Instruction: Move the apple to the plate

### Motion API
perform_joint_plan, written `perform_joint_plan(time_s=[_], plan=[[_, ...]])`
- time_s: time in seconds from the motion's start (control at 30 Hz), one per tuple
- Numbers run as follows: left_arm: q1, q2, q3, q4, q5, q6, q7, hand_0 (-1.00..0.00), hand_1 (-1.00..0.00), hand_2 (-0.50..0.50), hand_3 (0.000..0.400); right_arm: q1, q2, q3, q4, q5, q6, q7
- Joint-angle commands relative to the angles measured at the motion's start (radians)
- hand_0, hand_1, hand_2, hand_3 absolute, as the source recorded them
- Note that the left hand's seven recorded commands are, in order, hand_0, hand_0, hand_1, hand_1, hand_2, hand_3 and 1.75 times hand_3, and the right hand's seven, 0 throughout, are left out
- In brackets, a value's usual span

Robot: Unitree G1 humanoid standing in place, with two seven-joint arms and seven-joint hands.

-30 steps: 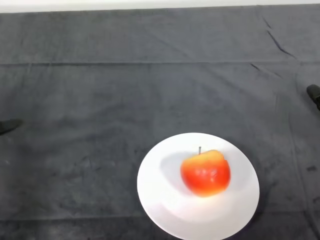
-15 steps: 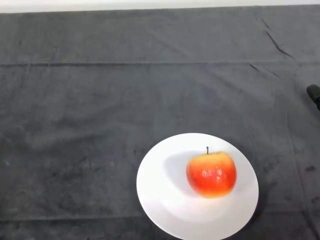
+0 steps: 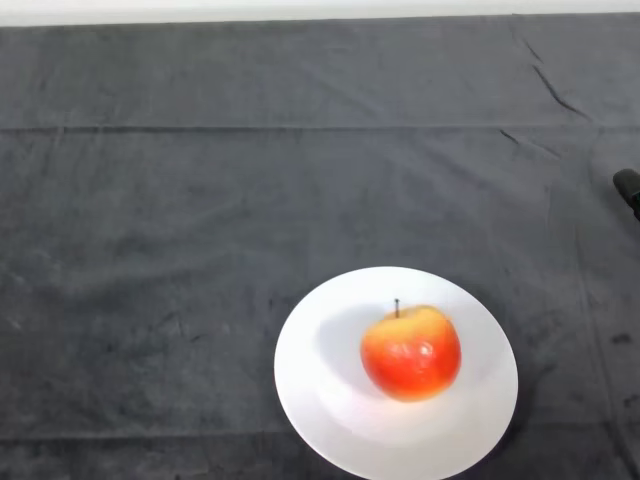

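Observation:
A red and yellow apple (image 3: 411, 352) with a short dark stem sits upright on a round white plate (image 3: 320, 380), slightly right of the plate's middle. The plate lies on the dark cloth at the lower middle of the head view, its near rim cut off by the view's bottom edge.
The dark cloth (image 3: 200, 200) covers the whole table, with a few creases at the back right. A small black object (image 3: 628, 188) pokes in at the right edge. The table's far edge runs along the top of the view.
The dark tip at the left edge one second ago has left the view. The apple rocked to the right on the plate, then settled back to the left.

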Motion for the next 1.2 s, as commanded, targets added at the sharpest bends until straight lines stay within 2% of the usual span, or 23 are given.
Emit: perform_joint_plan(time_s=[0.03, 0.53, 1.2], plan=[[0.010, -0.011, 0.043, 0.040, -0.011, -0.028, 0.021, 0.00, 0.00, 0.00, 0.000, 0.009, -0.053, -0.0099, 0.010, 0.0008, -0.008, 0.0085], [-0.002, -0.005, 0.042, 0.090, -0.011, -0.048, 0.023, 0.00, 0.00, 0.00, 0.000, 0.009, -0.054, -0.0102, 0.012, 0.0009, -0.007, 0.0091], [0.010, -0.003, 0.035, 0.073, -0.009, -0.042, 0.022, 0.00, 0.00, 0.00, 0.000, 0.008, -0.054, -0.0103, 0.012, 0.0007, -0.007, 0.0095]])
